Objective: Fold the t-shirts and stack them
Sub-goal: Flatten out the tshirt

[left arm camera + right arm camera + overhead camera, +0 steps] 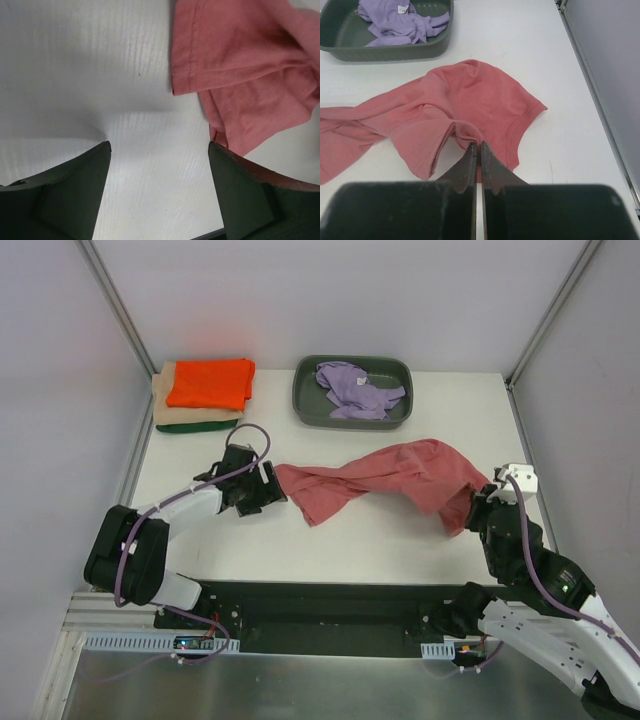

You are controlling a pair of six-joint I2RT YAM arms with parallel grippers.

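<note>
**Two grippers at one rose-red tee**

The rose-red tee (pixel 380 480) lies strung across the middle of the table (pixel 420 550). At 4 o'clock the right gripper (pixel 479 150) is pinched tight on a fold of it. At 9 o'clock the left gripper (pixel 159 145) gapes wide, holding nothing, by the hem. The lavender tee (pixel 355 388) sits in the tray (pixel 302 400) at 12, and the orange tee (pixel 210 382) tops a pile at 11.

stack (pixel 205 385) back-L | tray (pixel 303 400) R of stack | inner tee (pixel 355 390) in tray | front tee (pixel 400 475) before tray

The black-jointed, white-shelled left arm (pixel 150 540) and right arm (pixel 545 585) trail purple cables (pixel 250 428) and end in dark green wedge-shaped plastic fingers (pixel 70 195).
</note>
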